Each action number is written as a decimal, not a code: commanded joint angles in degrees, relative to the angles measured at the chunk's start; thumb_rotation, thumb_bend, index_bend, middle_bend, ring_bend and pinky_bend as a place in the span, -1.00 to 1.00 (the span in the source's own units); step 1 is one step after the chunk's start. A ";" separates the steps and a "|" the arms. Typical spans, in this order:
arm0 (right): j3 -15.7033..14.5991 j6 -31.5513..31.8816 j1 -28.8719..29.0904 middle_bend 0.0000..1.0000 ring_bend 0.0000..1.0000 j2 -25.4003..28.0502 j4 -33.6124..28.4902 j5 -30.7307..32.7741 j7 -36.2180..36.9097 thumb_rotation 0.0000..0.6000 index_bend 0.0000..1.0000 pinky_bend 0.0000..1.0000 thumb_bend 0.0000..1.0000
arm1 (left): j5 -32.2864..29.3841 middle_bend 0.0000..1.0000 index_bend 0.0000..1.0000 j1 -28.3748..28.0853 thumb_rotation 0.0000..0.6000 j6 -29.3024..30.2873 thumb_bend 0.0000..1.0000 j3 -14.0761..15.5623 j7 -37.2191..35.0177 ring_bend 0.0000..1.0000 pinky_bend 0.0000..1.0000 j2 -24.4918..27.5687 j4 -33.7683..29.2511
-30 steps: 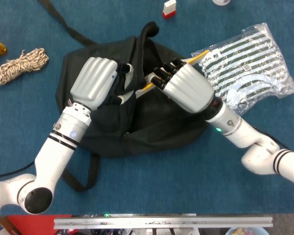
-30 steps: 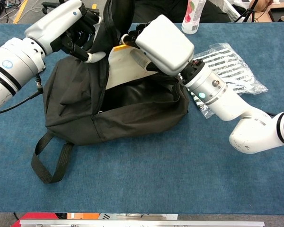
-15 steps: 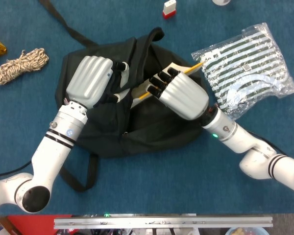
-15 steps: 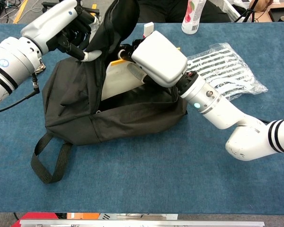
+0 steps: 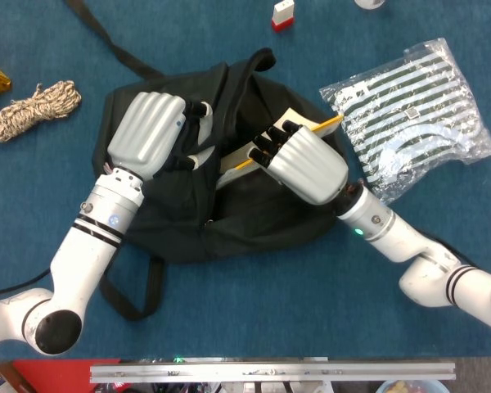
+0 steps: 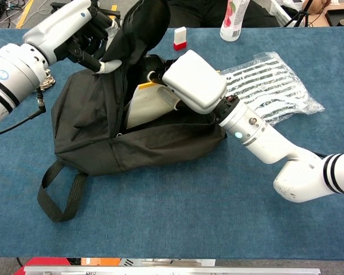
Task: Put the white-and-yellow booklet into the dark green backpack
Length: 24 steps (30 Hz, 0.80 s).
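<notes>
The right hand [image 6: 192, 80] grasps the booklet [image 6: 146, 105], partly inside the backpack [image 6: 103, 137] mouth below its fingers, while the left hand [image 6: 74, 31] grips the flap; thin, flexible, likely light, best held by its yellow edge.

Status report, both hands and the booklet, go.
Left hand holds backpack flap up. Right hand grips booklet, partway in the opening. Nothing seen blocking.
</notes>
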 commanded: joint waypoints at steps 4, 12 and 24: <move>-0.15 -3.25 -0.58 0.33 0.15 1.49 -4.57 1.63 -1.11 1.00 0.69 0.45 -0.29 | 0.05 0.66 0.48 -0.01 1.00 0.00 -0.41 0.23 0.14 0.65 1.00 0.20 -0.11; 0.42 -7.30 -1.92 0.06 -0.04 8.02 -17.28 4.22 -5.63 1.00 -0.06 0.30 -0.40 | 0.12 0.66 0.48 -0.02 1.00 -0.15 -0.41 0.59 0.17 0.65 1.00 0.48 0.09; 1.33 -10.55 -3.59 0.04 -0.05 14.64 -26.96 6.98 -9.07 1.00 -0.08 0.29 -0.41 | 0.16 0.66 0.48 0.09 1.00 0.03 -0.41 0.69 0.07 0.64 1.00 1.03 0.06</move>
